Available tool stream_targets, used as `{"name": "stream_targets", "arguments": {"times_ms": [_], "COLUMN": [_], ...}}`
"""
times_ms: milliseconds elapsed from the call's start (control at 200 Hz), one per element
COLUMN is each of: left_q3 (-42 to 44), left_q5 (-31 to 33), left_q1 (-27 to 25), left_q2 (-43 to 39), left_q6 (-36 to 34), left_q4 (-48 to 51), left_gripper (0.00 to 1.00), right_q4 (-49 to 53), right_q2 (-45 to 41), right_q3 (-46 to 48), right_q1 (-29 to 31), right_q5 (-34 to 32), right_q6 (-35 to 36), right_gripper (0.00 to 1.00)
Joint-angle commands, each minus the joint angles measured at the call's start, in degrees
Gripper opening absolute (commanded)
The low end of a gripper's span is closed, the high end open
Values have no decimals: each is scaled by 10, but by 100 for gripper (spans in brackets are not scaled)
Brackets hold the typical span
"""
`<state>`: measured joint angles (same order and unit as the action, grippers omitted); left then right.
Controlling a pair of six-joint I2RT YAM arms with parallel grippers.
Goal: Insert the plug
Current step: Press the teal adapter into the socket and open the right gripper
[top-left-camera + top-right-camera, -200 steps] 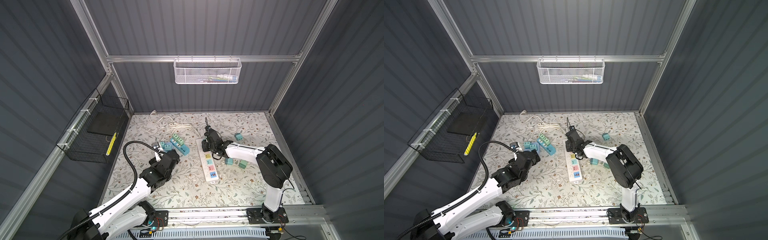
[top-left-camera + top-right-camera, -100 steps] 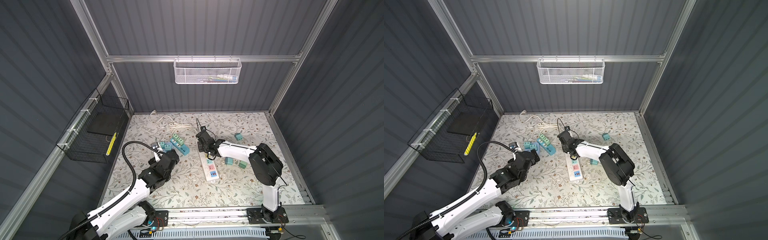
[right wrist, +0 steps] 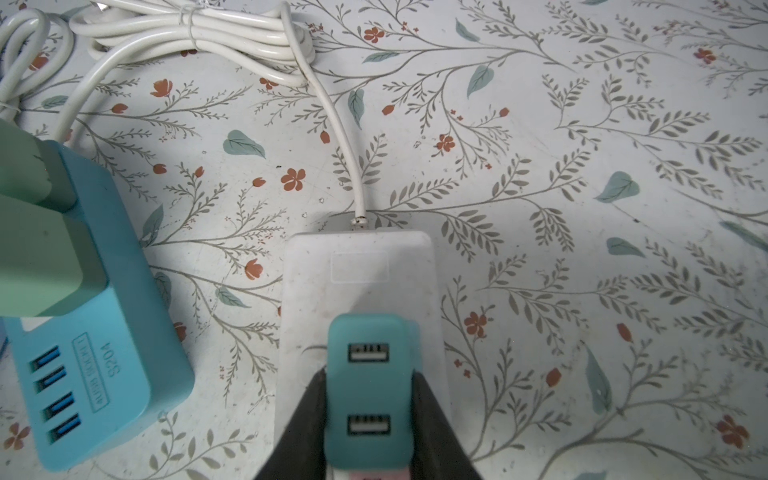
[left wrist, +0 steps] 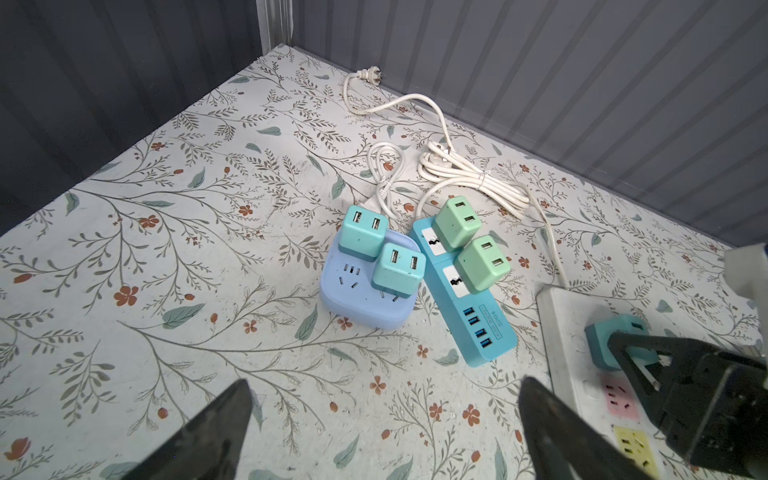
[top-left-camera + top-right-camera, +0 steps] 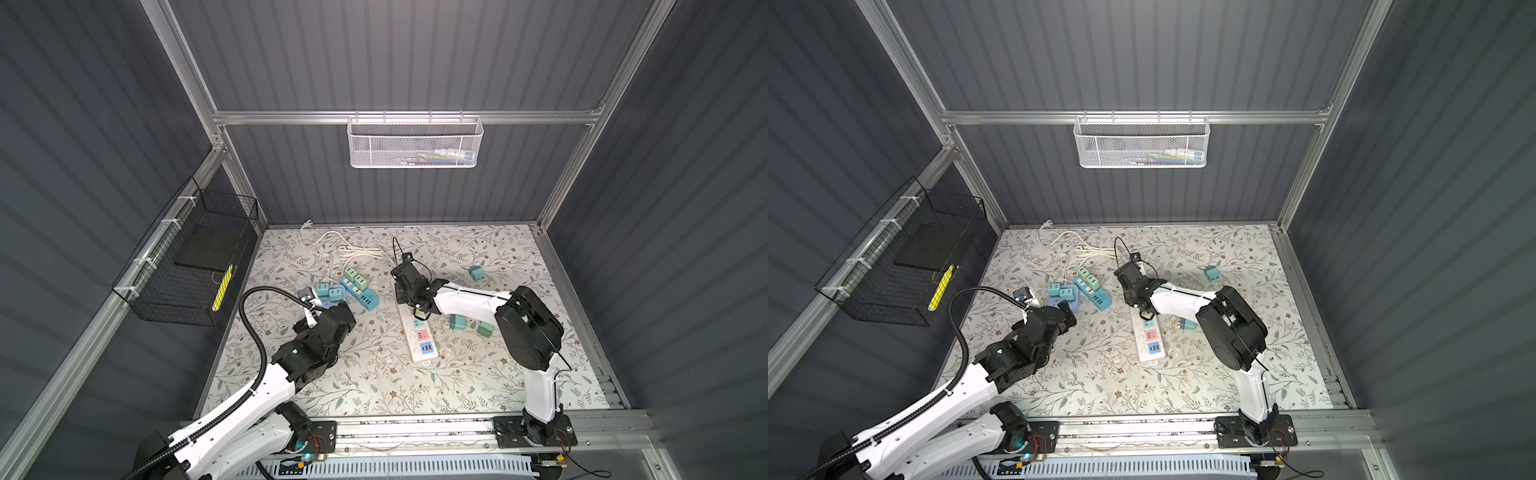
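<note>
My right gripper (image 3: 368, 386) is shut on a teal two-port plug (image 3: 368, 390), one black finger (image 3: 307, 415) on each side of it. The plug stands upright on the white power strip (image 3: 357, 274), at the socket nearest the strip's cord end, just beyond a pink socket. Its prongs are hidden, so I cannot tell how deep it sits. The left wrist view shows the same plug (image 4: 615, 338) on the strip (image 4: 569, 328). In both top views the right wrist (image 5: 409, 291) covers the plug. My left gripper (image 4: 384, 399) hangs open and empty over bare mat, left of the strip.
A light blue square socket block (image 4: 365, 307) holds two teal plugs, and a blue strip (image 4: 478, 324) holds two green ones. White cables (image 4: 469, 178) lie coiled behind them. Loose plugs (image 5: 457, 323) (image 5: 477, 273) lie right of the white strip (image 5: 422, 340). Grey walls enclose the mat.
My right arm has swung a little to the left with the plug, keeping it over the strip's cord end. The left arm has hardly moved.
</note>
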<state>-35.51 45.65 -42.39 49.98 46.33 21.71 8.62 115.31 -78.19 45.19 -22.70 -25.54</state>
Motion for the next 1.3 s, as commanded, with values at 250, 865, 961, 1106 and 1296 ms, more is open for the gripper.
{"name": "stream_targets", "arguments": {"times_ms": [250,865,961,1106,1296], "left_q3": [-7,-19,-19,-21,-22], "left_q5": [-19,-33,-36,-35,-44], "left_q1": [2,2,2,2,3], "left_q2": [-4,7,9,11,21], "left_q6": [-32,-46,-45,-47,-51], "left_q4": [-7,-9,-11,-12,-21], "left_gripper": [100,100,100,100,100], "right_q4": [134,166,158,146,140], "right_q2": [-11,-15,-8,-9,-32], "right_q3": [-67,-89,-71,-36,-18], "right_q1": [-15,-71,-74,-75,-75], "right_q5": [94,128,123,123,131], "right_q6": [48,52,49,39,34], "right_gripper": [66,70,69,68,69]}}
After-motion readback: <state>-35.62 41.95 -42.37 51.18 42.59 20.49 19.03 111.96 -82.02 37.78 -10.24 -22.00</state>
